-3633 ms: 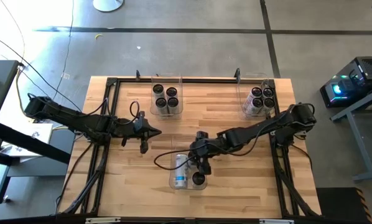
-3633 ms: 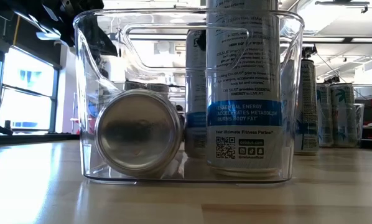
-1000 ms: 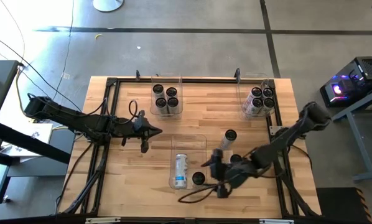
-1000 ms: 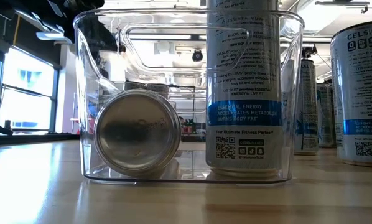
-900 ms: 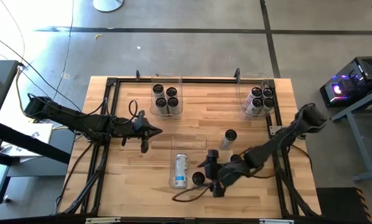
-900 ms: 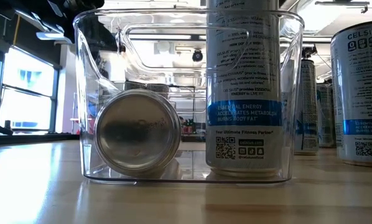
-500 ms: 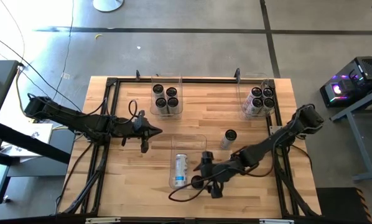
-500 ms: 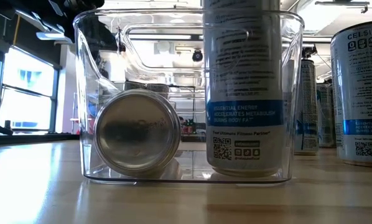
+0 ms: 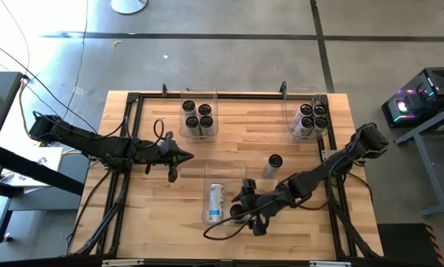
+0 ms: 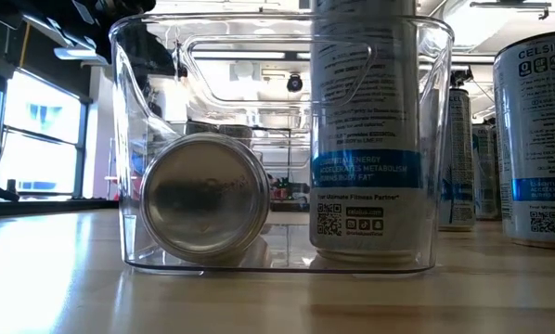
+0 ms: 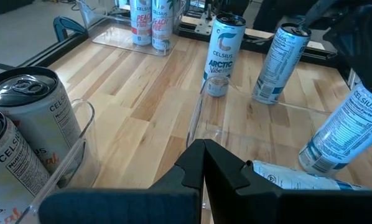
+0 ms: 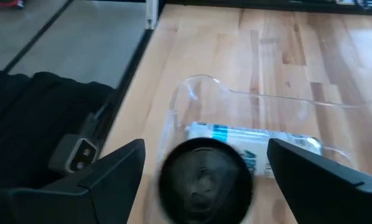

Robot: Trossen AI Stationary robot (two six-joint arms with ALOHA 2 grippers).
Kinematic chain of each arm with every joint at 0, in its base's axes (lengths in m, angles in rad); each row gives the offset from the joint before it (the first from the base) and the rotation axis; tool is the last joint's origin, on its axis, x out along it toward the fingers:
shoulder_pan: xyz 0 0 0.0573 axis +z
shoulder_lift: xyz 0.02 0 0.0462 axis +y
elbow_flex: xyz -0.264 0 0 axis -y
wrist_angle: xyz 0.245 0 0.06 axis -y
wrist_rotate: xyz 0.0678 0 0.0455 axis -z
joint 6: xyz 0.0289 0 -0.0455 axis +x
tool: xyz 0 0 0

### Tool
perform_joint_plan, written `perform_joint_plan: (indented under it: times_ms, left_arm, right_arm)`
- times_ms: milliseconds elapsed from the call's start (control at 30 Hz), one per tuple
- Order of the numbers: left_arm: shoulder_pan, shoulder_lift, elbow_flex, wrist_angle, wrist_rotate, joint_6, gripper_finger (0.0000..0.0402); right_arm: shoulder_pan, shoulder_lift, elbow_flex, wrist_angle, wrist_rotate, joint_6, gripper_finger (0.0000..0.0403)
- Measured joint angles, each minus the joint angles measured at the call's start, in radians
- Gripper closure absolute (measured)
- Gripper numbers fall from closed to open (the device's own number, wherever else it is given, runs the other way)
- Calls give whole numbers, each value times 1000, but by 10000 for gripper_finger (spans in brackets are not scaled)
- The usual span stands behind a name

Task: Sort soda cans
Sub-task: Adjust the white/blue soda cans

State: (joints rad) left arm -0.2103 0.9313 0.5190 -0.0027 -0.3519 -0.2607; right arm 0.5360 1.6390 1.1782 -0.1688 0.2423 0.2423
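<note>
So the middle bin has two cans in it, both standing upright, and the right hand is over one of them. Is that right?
Not quite. Only one can in the middle bin stands upright; the other can lies on its side, as the low view shows. The rest holds: the right hand is over the upright one, fingers open on either side of its top.

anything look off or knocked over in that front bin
Yes. One can lies flat on its side in the front bin, while the can beside it stands upright between the right hand's open fingers. Every other can stands upright.
</note>
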Motion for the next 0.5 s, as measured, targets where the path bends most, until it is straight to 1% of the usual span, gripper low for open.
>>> perform_joint_plan:
  times_ms: [233,500]
  left_arm:
    - [0,0,0,0,0,0,401]
    - [0,0,0,0,0,1,401]
  right_arm:
    - [15,5,0,6,-6,19,69]
    - [13,59,3,-4,3,0,69]
